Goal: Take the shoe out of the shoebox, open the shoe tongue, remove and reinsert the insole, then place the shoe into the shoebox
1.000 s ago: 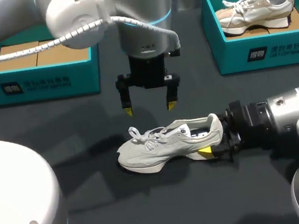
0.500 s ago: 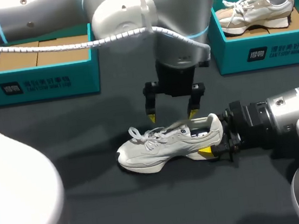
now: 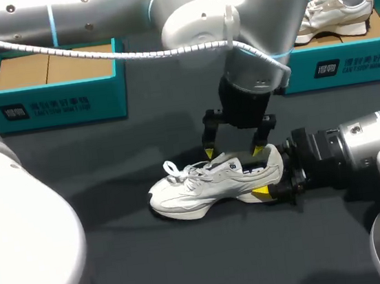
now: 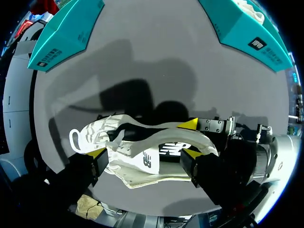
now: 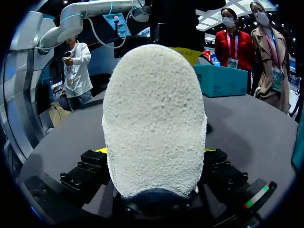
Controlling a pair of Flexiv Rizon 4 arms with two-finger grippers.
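1. Beyond the left hand [image 3: 233,152], one teal box [image 3: 333,67] holds a second shoe [image 3: 336,7]. The other teal box [image 3: 53,103], off to its side, holds brown cardboard [image 3: 49,68].
2. The shoe [image 3: 202,185] lies on the table [image 3: 121,261], outside both boxes, with its heel clamped in the right hand [image 3: 275,181].
3. The left hand, fingers apart, has swung across and dropped since a second ago. It now straddles the shoe's tongue.

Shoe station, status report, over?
Left end effector open above shoe collar. Right end effector shut on heel. Shoe upright on table, outside shoebox. No obstruction seen.
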